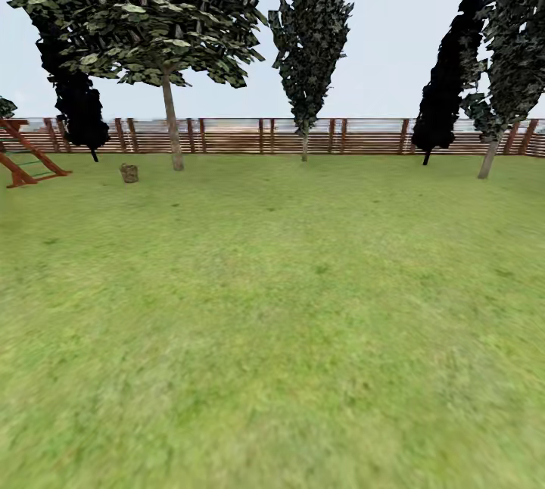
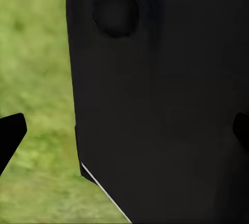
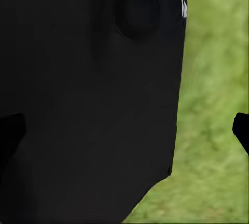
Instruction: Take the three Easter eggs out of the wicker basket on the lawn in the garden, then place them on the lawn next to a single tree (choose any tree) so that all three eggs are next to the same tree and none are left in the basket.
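Head view: no arm in frame; wide lawn (image 1: 272,322) runs out to a brown slat fence (image 1: 227,135) along the back of the garden.

Left wrist view: left gripper (image 2: 124,130) hangs over grass, its two dark fingers (image 2: 10,133) at opposite edges of the frame, well apart, released, nothing between them but a large black robot body panel (image 2: 155,104) behind. Right wrist view: right gripper (image 3: 124,130) likewise, fingers (image 3: 241,128) spread wide and empty, black panel (image 3: 88,104) beside green grass.

No writing or labels readable.

Basket (image 1: 129,172) sits far off at about 10 o'clock on the lawn, small and brown; contents too small to tell. Just beside it, toward 11 o'clock, stands the tree (image 1: 172,126) with pale trunk and broad canopy; narrow dark trees (image 1: 306,42) at 12 and 2 o'clock by the fence; red wooden play frame (image 1: 23,156) at 9 o'clock.
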You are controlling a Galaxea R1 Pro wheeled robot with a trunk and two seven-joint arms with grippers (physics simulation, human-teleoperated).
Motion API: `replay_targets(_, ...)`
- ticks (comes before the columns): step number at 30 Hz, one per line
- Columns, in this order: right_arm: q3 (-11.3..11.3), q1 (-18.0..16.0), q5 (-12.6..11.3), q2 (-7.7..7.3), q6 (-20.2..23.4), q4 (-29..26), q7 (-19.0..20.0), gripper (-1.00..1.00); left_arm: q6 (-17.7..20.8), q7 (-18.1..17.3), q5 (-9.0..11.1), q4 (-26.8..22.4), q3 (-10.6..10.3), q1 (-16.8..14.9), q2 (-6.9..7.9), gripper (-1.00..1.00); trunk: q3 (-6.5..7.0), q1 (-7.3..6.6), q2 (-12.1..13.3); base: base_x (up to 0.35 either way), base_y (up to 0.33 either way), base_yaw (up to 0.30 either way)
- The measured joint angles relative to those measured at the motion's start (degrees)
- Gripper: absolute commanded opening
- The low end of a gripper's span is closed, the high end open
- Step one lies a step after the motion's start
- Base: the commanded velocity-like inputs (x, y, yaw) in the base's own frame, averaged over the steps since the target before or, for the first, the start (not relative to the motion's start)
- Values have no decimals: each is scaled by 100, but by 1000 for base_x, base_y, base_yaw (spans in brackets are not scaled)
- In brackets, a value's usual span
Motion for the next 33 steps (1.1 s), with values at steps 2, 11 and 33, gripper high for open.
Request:
replay_targets(2,27,-64,14,-3,-58,-66,-2,100,-58,-30,48,-60,26,-1,0,100,3,1,1,0,0,0)
replay_targets(11,8,-359,0,25,-328,-225,-47,100,-226,-24,72,-217,171,-1,-78,100,3,1,1,0,0,203)
replay_targets(33,16,-393,-11,50,-948,-207,-48,100,-226,-24,72,-217,313,-1,-69,100,-87,1,1,0,0,264)
